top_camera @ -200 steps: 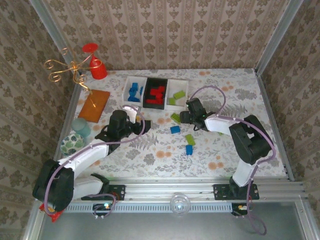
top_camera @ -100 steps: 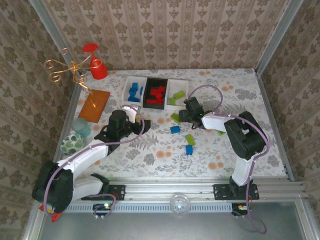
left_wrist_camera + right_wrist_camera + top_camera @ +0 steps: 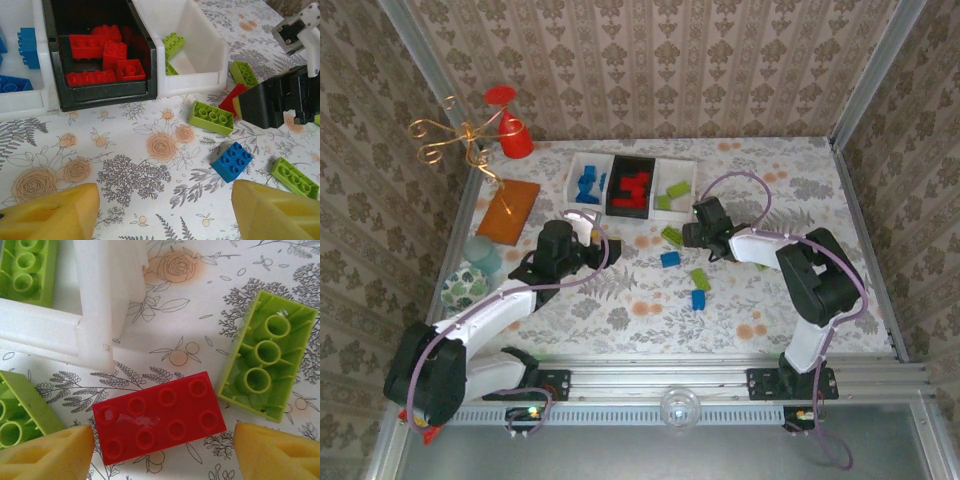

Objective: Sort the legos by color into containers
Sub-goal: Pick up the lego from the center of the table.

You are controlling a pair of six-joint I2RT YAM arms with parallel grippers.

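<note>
The left white bin (image 3: 20, 102) holds blue legos, the black bin (image 3: 105, 92) red, the right white bin (image 3: 192, 82) some lime green — sorting looks mostly done. The left gripper (image 3: 165, 210) hovers over the counter (image 3: 125, 150), jaws spread and empty. Loose there: a lime brick (image 3: 211, 117), a blue brick (image 3: 231, 161) and a few more. The right gripper (image 3: 160, 450) has its jaws spread either side of a red brick (image 3: 162, 415) lying beside that bin's corner — not yet pinched.

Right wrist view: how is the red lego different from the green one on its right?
The red lego lies studs up; the green lego lies upside down, hollow side showing. The red one runs across the view, the green more up and down. Both are rectangular bricks on the table.
</note>
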